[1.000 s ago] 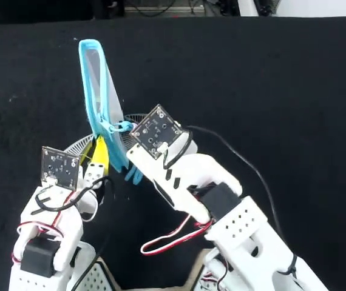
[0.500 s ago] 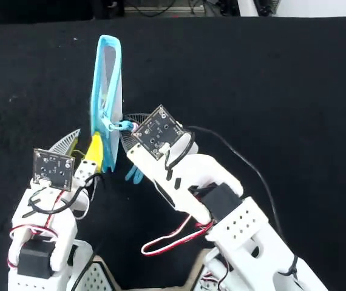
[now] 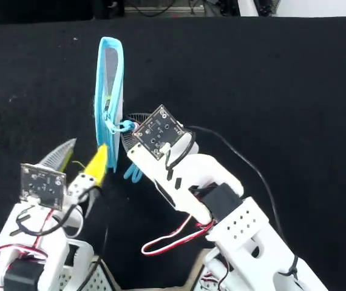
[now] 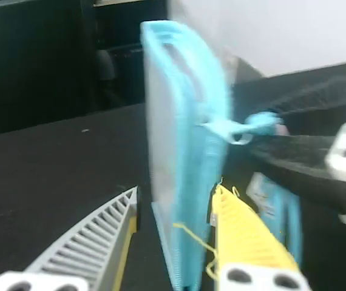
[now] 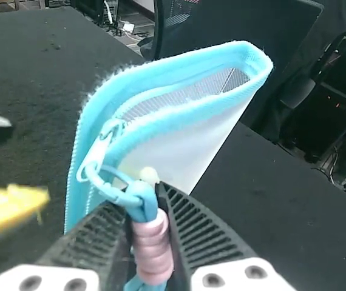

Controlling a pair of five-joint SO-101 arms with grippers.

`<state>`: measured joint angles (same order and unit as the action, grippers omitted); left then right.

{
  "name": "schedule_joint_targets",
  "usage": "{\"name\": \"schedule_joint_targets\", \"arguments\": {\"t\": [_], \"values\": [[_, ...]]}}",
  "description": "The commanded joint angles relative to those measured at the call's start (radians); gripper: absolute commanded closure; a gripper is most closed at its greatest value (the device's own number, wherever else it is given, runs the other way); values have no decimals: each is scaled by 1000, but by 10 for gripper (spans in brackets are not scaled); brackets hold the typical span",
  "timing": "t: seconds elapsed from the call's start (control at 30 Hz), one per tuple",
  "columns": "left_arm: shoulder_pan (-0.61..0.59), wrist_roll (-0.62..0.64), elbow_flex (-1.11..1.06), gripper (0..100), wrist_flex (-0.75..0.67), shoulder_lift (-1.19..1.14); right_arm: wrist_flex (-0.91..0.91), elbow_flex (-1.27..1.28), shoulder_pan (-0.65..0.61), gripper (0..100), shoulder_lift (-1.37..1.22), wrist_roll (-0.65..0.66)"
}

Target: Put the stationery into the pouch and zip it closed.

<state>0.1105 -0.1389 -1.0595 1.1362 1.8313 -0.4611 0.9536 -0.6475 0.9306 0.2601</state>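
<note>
- My right claw (image 5: 144,195) is clenched on the zip's blue pull cord (image 5: 117,180), with a pink bead (image 5: 153,251) wedged between its 2 fingers. From above, its own camera board hides the fingertips.
- The light-blue mesh pouch (image 3: 109,91) hangs on edge above the black table (image 3: 252,79), left of centre, running near to far.
- My left claw (image 3: 89,144) is released, with the pouch's near end between its grey and yellow fingers. I cannot tell if they touch it.
- The pouch's contents are too hazy behind the mesh to make out.
</note>
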Motion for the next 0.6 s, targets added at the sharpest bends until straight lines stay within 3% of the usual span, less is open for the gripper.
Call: {"name": "schedule_joint_targets", "arguments": {"t": [0.0,0.57], "values": [[76,-9,7,798,-23,-3,28,-10,21,987,27,-2],[10,-2,-412,798,-615,-5,26,-2,21,987,27,-2]]}}
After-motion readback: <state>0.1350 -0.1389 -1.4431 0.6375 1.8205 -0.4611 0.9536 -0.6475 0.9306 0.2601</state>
